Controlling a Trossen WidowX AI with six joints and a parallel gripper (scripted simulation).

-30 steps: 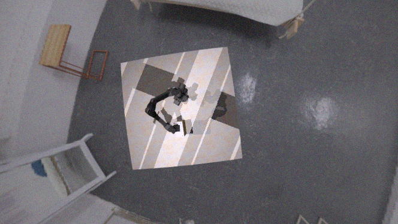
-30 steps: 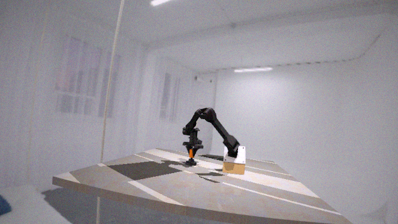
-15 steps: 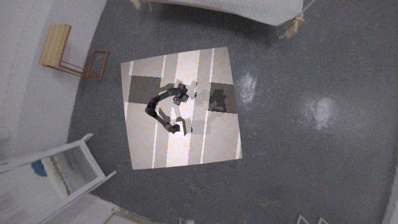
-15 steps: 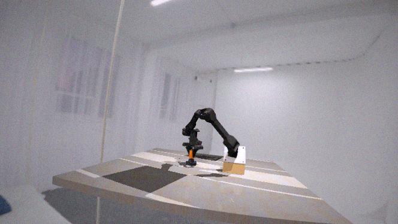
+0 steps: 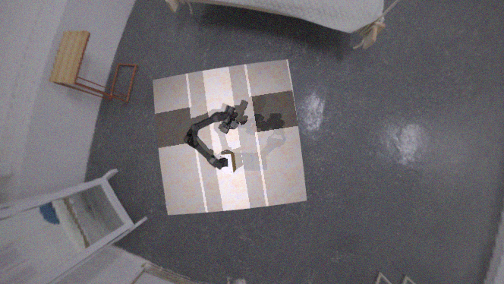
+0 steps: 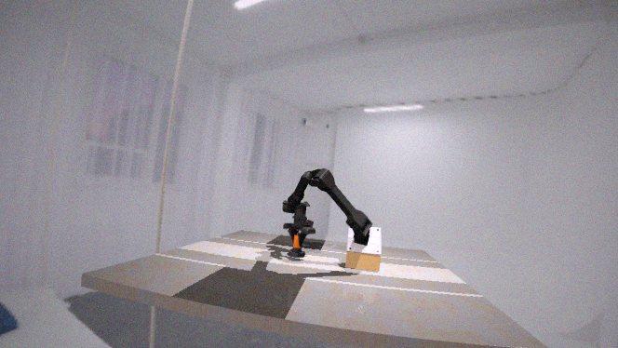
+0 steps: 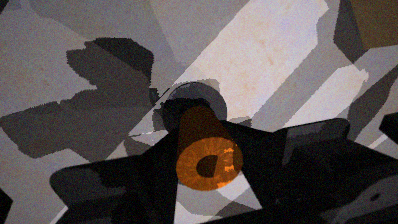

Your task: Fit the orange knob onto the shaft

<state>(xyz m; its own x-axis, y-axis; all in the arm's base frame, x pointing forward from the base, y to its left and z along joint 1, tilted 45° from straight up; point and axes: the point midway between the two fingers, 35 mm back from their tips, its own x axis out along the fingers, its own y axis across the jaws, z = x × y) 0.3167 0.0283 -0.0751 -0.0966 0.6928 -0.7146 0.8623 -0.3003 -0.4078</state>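
Note:
My gripper [image 7: 199,128] [image 6: 296,241] [image 5: 232,121] is shut on the orange knob [image 7: 206,150] [image 6: 296,241], a tapered cylinder with a D-shaped hole showing in its near end in the wrist view. The knob stands upright right over the round grey pedestal [image 7: 198,96] [image 6: 296,253]. Its lower end meets the dark shaft; the shaft itself is partly hidden behind the knob. In the side view some of the dark pedestal still shows below the knob. In the overhead view the knob is hidden under the wrist.
The arm's base sits on a tan block with a white plate [image 6: 364,253] [image 5: 230,161] to the right of the pedestal. The patterned table top [image 6: 372,307] [image 5: 182,182] carries hard-edged shadows. A wooden side table [image 5: 70,57] and a bed [image 5: 303,11] stand on the floor around it.

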